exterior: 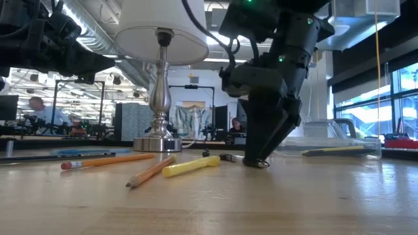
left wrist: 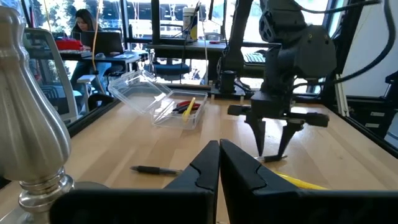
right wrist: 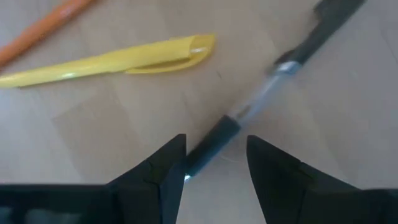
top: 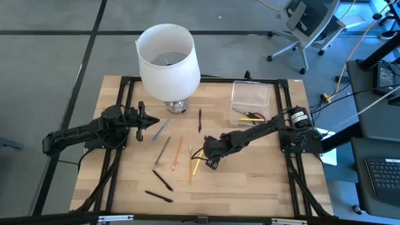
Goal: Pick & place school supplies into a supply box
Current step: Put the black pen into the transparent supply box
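1. From the high view I see my right claw (top: 210, 161) down over the middle of the table (top: 250, 187), fingers spread, with a yellow pen (top: 197, 164) just beside it and orange pencils (top: 178, 153) a little farther off. The supply box (top: 251, 100) lies well behind that claw, near the arm's base, with a few supplies already inside. My left claw (top: 152, 122) hangs beside the lamp (top: 169, 62), pressed together, holding nothing, a blue pen (top: 161, 130) close by its tip.

2. In the low view, the right claw (exterior: 258, 160) stands tip-down at the table, with the yellow pen (exterior: 191, 167) and two orange pencils (exterior: 104, 160) off to one side of it. The clear box (exterior: 339, 140) sits beyond it on the other side.

3. In the left wrist view, my left claw's fingers (left wrist: 205, 171) meet flat. Ahead of them the right claw (left wrist: 273, 146) straddles a dark pen (left wrist: 272, 159), with the open box (left wrist: 168, 109) beyond holding red and yellow items.

4. In the right wrist view, the spread fingers (right wrist: 168, 165) flank a black pen (right wrist: 261, 102) lying on the wood, not yet pinched. The yellow pen (right wrist: 118, 59) lies just beyond.
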